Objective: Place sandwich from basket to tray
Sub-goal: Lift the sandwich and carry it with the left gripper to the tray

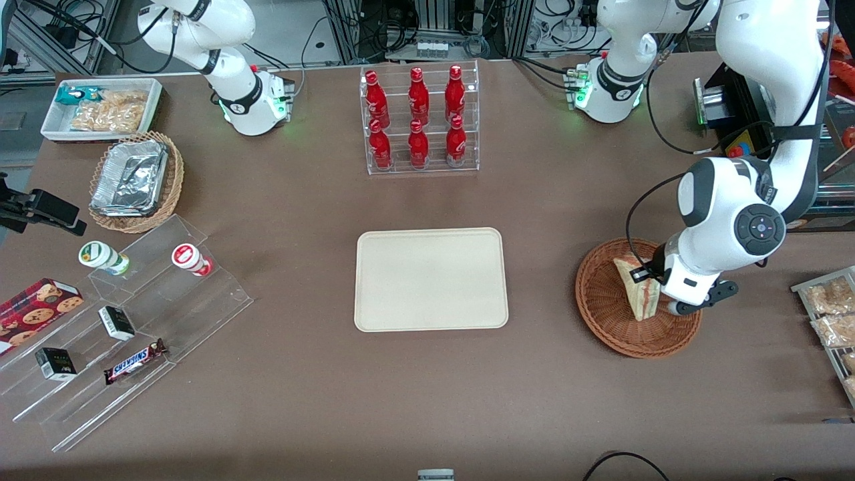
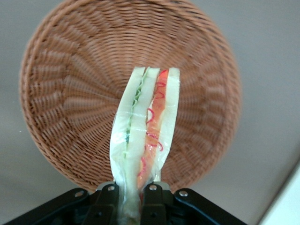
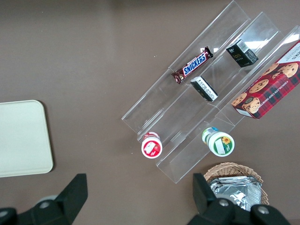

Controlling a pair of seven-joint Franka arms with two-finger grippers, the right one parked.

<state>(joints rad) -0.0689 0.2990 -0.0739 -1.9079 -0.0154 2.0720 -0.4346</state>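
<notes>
- Sandwich (image 2: 146,136): a clear-wrapped triangular wedge, pale bread slices standing on edge, with a green strip in one seam and red-orange filling in the other.
- It stands upright over the reddish-brown wicker basket (image 1: 604,304), its narrow end pinched between the two fingers of the left gripper (image 2: 136,199); whether it touches the weave I cannot tell.
- The left gripper is closed on the sandwich, above the basket.
- The basket's rim rings the sandwich with bare weave on all sides.
- The cream-beige tray (image 1: 431,279) lies flat, well apart from the basket toward the parked arm's end, with open brown table (image 1: 541,280) between them.
- The acrylic rack of red bottles (image 1: 419,119) stands farther from the front camera than the tray.
</notes>
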